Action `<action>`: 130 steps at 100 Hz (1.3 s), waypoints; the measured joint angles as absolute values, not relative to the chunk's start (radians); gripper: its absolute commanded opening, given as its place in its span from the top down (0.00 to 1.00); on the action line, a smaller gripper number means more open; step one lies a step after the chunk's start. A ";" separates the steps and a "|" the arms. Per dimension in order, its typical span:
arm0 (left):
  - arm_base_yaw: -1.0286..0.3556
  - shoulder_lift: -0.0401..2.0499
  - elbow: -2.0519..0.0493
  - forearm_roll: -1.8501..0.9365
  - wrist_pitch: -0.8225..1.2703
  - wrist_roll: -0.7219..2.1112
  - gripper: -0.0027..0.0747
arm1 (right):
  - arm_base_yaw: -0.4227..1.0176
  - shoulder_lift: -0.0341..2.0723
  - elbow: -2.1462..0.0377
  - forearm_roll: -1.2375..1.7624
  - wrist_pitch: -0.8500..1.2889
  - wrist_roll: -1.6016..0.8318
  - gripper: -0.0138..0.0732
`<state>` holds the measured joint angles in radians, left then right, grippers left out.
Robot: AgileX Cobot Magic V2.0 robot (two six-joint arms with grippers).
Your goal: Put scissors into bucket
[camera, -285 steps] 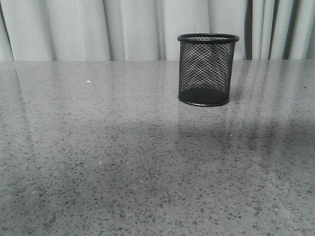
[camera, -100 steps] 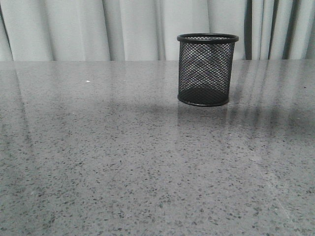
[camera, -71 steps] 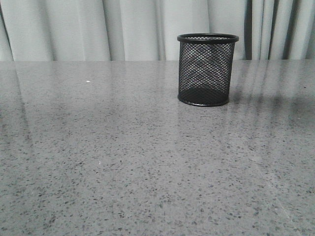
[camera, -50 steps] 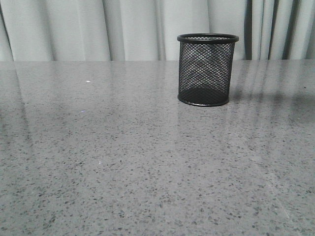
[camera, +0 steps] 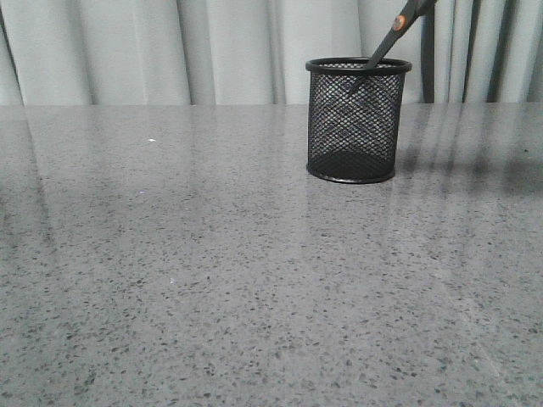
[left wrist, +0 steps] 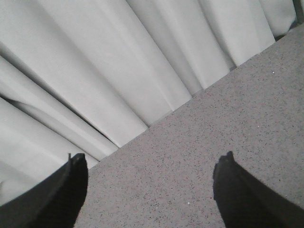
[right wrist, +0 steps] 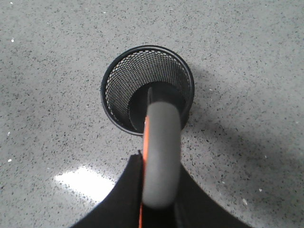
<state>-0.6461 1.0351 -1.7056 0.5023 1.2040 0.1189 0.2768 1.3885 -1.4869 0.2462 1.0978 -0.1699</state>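
Black wire-mesh bucket [camera: 358, 119], speckled grey worktop [camera: 212, 280], pale grey pleated curtains [camera: 170, 51]; dark grey scissors [camera: 392, 36] with an orange pivot dot.

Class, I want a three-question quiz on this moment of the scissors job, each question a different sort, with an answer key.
1. True or false: the scissors lie flat on the table.
2. Multiple choice: the blade tips are (A) on the table beside the bucket, (B) just inside the rim of the bucket, (C) behind the curtain.
3. Fill in: the left gripper holds ____.

Key
1. False: they are tilted, blades down, held by the right gripper.
2. B.
3. Nothing: its fingers stand apart over bare table.
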 measured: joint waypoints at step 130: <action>-0.646 1.035 -1.706 0.500 1.188 0.117 0.81 | 0.277 1.402 -1.718 0.138 1.157 -0.091 0.87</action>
<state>-0.6461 1.0351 -1.7056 0.4997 1.1883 0.1175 0.2768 1.4018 -1.7177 0.1383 1.1570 -0.0912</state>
